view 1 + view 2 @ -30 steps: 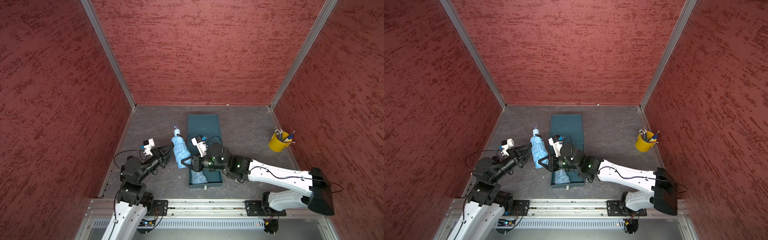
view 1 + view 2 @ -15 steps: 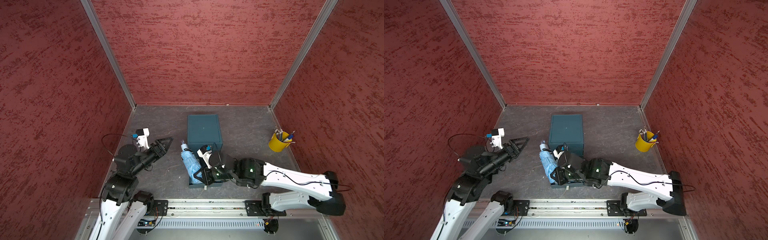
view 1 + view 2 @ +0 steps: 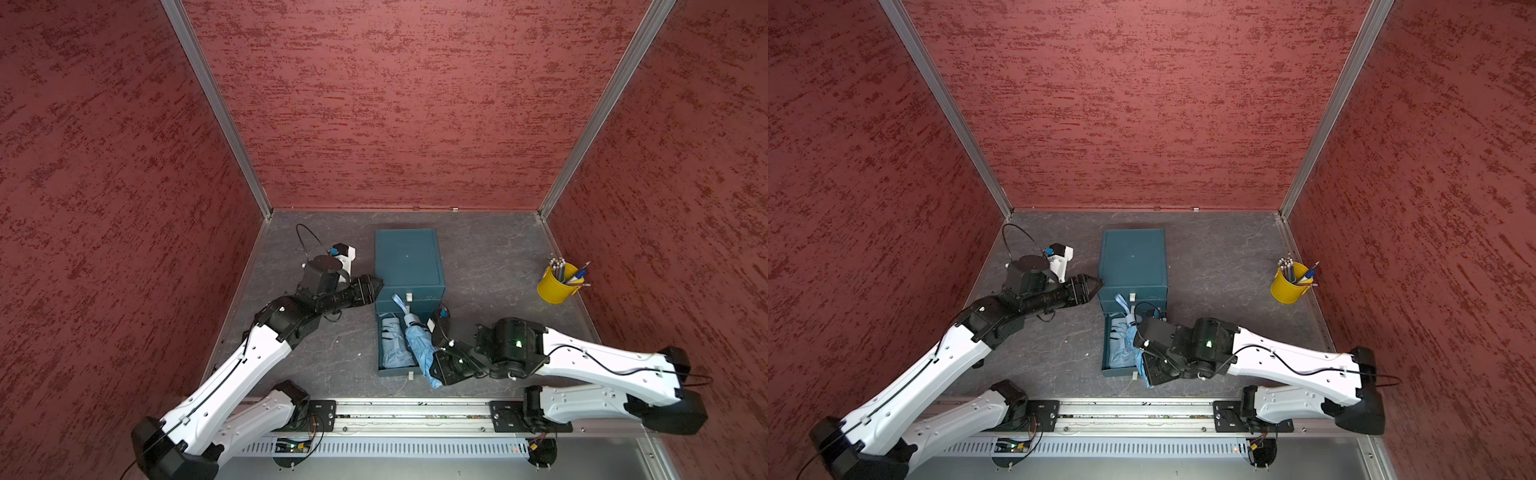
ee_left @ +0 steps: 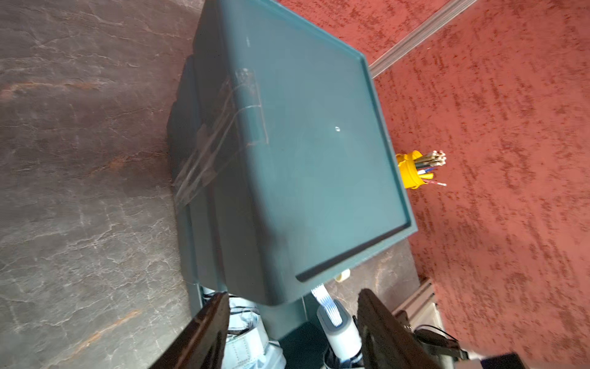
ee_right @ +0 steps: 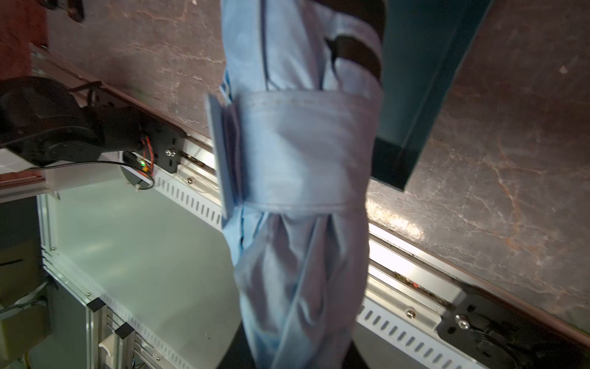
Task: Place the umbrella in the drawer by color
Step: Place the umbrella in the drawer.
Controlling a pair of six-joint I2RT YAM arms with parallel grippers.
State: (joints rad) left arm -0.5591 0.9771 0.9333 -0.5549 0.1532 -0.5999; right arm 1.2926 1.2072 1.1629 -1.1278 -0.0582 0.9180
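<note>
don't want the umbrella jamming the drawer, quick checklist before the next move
1. Right gripper shut on blue umbrella: ok.
2. Drawer pulled open: ok.
3. Blue umbrella wholly over the drawer: not ok, its tip overhangs the front wall.
4. Colour matches second umbrella lying inside: ok.
5. Free room beside it: cannot tell.
6. Left gripper open, empty, away from the drawer: ok.

No text, brand or number can be read on the teal plastic drawer cabinet [image 3: 409, 257], light-blue folded umbrella [image 3: 417, 343] or yellow pencil cup [image 3: 555, 289].
</note>
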